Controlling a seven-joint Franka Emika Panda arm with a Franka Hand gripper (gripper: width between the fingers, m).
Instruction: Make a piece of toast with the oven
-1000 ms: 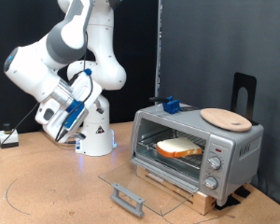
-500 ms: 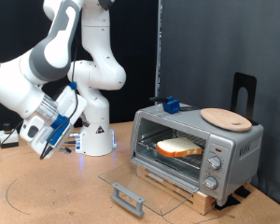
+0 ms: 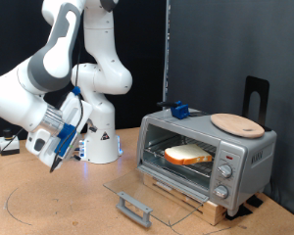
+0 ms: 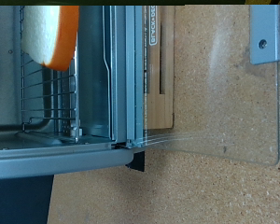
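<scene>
Exterior view: arm bent low at the view's left, gripper [image 3: 51, 157] hanging above the table [image 3: 49, 201], well apart from the oven [image 3: 206, 157]; finger opening cannot be told. Piece of toast [image 3: 187, 154] lies on the rack inside, glass door [image 3: 137, 191] folded down open.

Wrist view: oven interior [image 4: 47, 84], toast [image 4: 49, 35] on the wire rack, open door [image 4: 224, 93]; no fingers visible.

Brushed silver-grey metal on the oven [image 3: 208, 153], matt, with 2 shiny knobs; thin bright wire for the rack [image 4: 42, 93]; clear glossy glass in the open door [image 4: 224, 84]. Pale, porous crumb and orange-brown crust on the piece of toast [image 3: 188, 154]. Smooth light wood on the round plate [image 3: 237, 123]. Speckled, cork-like matt tabletop [image 4: 196, 196]. Glossy white plastic shells on the arm [image 3: 59, 59]
</scene>
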